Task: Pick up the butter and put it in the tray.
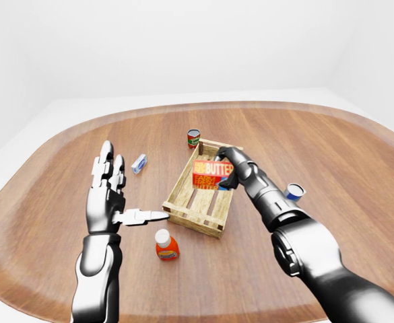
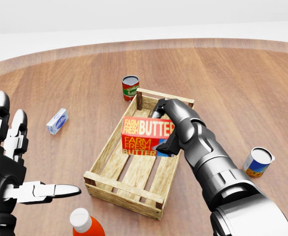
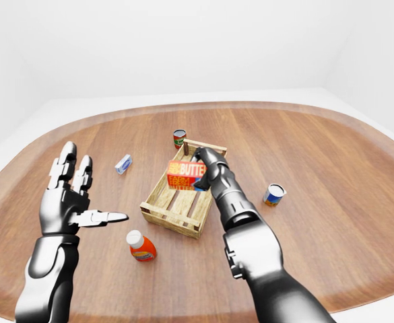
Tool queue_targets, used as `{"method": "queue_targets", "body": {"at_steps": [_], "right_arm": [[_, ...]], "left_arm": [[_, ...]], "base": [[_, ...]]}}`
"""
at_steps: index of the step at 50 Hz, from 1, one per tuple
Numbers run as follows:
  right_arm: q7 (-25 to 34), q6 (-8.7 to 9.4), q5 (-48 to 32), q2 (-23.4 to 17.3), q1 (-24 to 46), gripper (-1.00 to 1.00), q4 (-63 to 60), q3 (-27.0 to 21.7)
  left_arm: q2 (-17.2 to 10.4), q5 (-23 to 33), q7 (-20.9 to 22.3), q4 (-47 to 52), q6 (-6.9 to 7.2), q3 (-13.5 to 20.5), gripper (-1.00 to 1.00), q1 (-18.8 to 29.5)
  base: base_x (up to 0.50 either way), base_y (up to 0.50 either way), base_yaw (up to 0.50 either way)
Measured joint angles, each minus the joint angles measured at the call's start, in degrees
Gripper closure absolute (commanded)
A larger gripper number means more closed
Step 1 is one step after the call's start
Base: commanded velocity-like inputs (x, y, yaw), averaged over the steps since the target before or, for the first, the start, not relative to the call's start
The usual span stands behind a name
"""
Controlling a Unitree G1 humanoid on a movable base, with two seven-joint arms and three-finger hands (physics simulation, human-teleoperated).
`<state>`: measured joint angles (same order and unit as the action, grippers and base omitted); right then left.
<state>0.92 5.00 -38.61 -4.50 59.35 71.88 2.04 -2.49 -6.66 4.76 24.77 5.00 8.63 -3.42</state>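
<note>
Two hands share this scene, read here from the left of the head view to its right. My left hand (image 2: 16, 167) stands idle at the left edge, fingers spread apart and thumb pointing toward the tray, holding nothing; I should leave it where it is, clear of the tray's near corner. Next come a small blue-and-white carton (image 2: 57, 121) lying on the wooden table (image 2: 242, 78) and, at the bottom edge, an orange bottle with a white cap (image 2: 84, 223); neither matters to the step. The red can (image 2: 130, 88) stands just beside the tray's upper left corner. In the middle lies the slatted wooden tray (image 2: 119, 189), and over its upper half I hold the butter (image 2: 146, 137), a red box tilted slightly, with my right hand (image 2: 171, 130) clamped round its right end. Whether the box already touches the slats I cannot tell from these angles; it looks just above them. To finish well, I judge that I should lower it level between the side rails, keeping it off the upper rail, and part my fingers only once the box rests flat. At the far right a blue-and-white can (image 2: 257, 162) stands well apart.
</note>
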Motion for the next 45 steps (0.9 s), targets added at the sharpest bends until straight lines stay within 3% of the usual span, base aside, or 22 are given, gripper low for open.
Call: {"method": "queue_targets", "body": {"at_steps": [45], "right_arm": [[-10.1,0.00,-1.0,4.0,-3.5,1.00,2.7,-2.1]], "left_arm": [[-0.1,-0.3,0.2,-0.3,0.00,0.2,-1.00,0.2]], "base": [[0.00,0.00,0.00]]}}
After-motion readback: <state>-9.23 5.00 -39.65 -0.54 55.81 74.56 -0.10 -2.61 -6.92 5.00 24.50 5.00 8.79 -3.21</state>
